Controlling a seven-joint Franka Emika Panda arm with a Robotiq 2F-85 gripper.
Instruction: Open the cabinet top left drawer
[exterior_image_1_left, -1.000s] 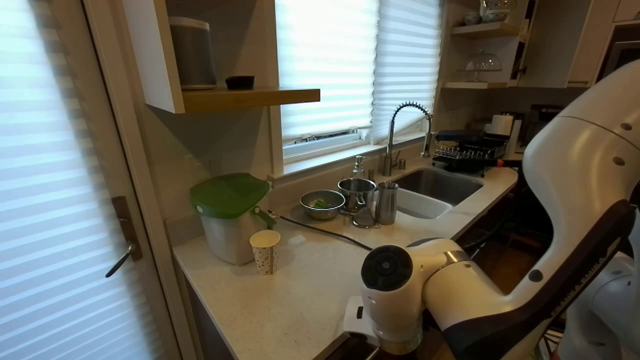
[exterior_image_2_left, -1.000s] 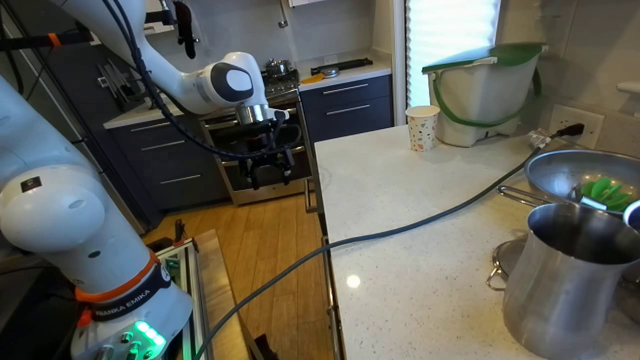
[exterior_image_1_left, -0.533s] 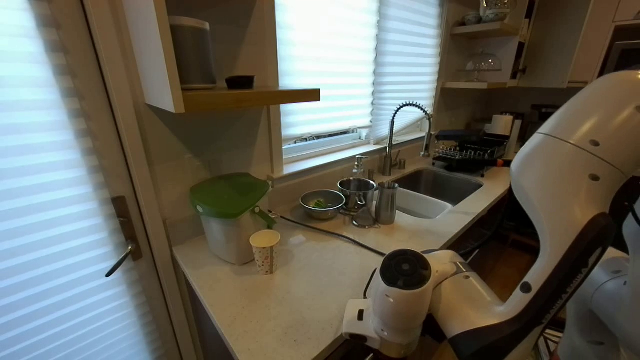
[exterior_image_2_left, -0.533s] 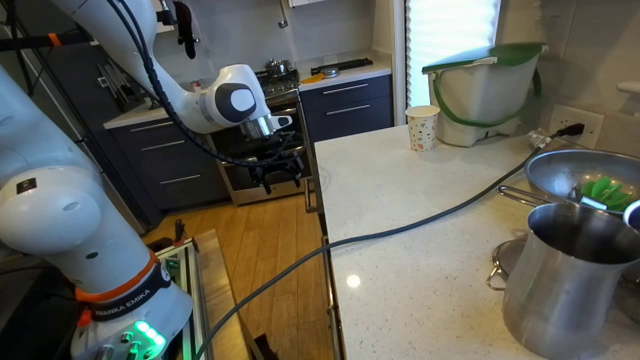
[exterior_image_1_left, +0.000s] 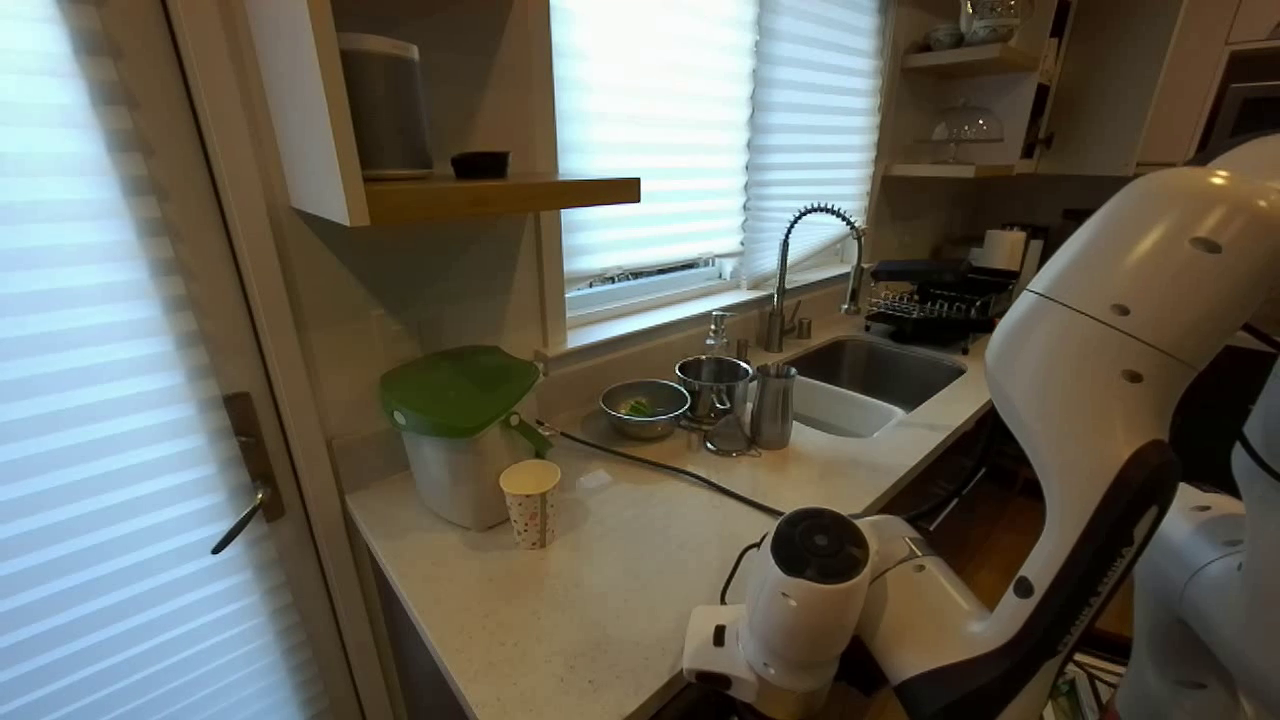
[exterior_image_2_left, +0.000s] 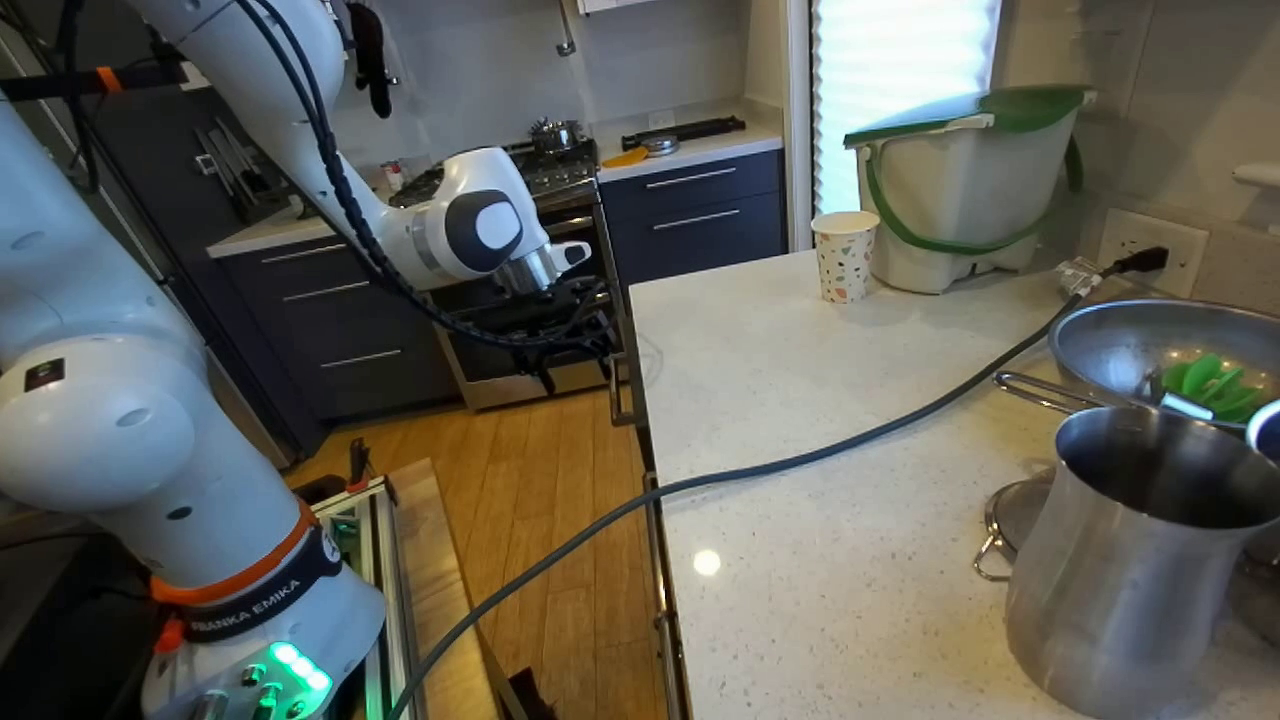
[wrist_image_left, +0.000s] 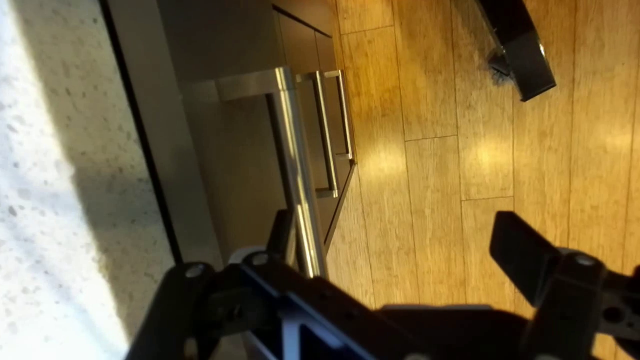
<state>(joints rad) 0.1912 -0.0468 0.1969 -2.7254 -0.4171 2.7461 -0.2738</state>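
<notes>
Below the tabletop (exterior_image_2_left: 780, 340), beside the handle (wrist_image_left: 297, 165) on the top drawer (wrist_image_left: 240, 165) of the cabinet (exterior_image_1_left: 405, 645), we are holding the claw (wrist_image_left: 397, 242) released, aiming to centre that handle between the fingers (wrist_image_left: 520, 252) before pulling straight.

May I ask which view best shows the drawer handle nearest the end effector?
The wrist view: the handle looms large, mostly unobstructed. In an exterior view the handle appears small; elsewhere, I cannot make it out.

Hangs just beside an edge of the countertop (exterior_image_2_left: 780, 360), near one of its corners, on a bent white arm (exterior_image_2_left: 262, 115), tilted at the wrist (exterior_image_2_left: 480, 225); holds the gripper (wrist_image_left: 395, 232) spread wide (well apart at the fingertips (wrist_image_left: 517, 250)).
</notes>
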